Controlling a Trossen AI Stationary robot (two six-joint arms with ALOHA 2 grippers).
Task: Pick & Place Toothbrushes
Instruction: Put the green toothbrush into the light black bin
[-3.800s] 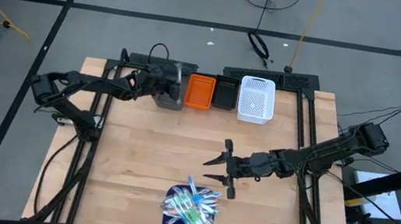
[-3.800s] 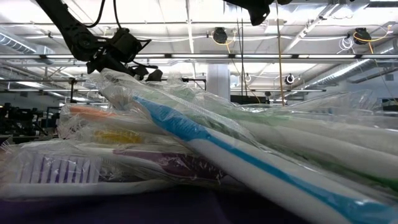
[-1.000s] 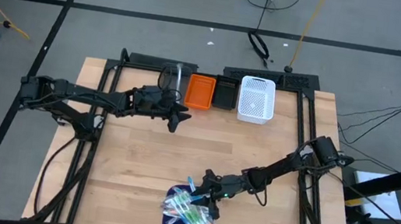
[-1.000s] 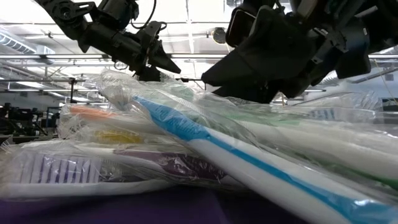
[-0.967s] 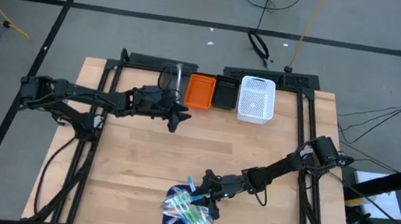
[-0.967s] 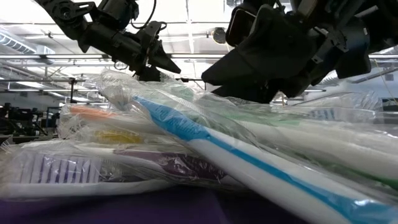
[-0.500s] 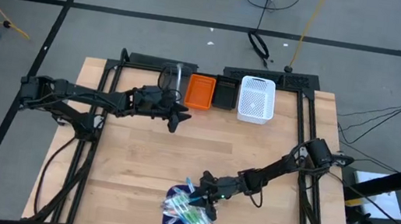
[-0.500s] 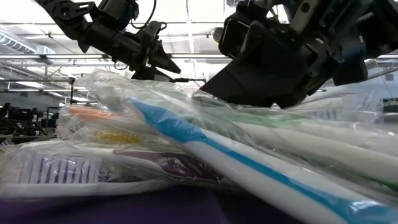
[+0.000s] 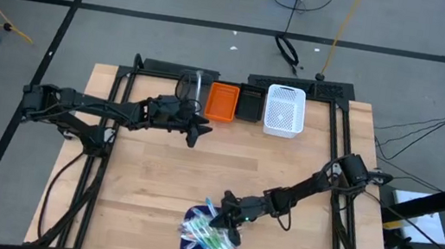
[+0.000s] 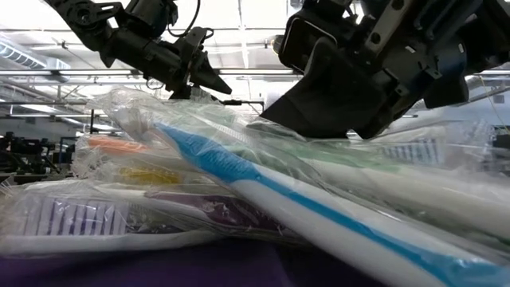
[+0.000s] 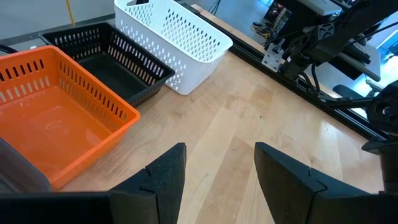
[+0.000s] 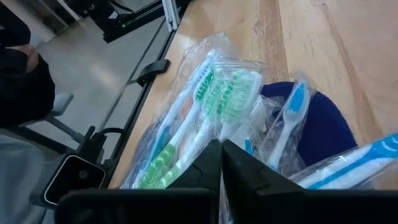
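Right gripper point(image 9: 228, 216) pinched onto the toothbrushes point(image 9: 209, 234)

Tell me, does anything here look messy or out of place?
Only the toothbrushes: they lie in a loose, criss-cross heap in clear wrappers on the dark blue mat, spilling past its edge. The bins stand in a neat row. The right gripper is shut at the heap.

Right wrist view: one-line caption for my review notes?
Right gripper shut over the pile of wrapped toothbrushes on the dark blue mat.
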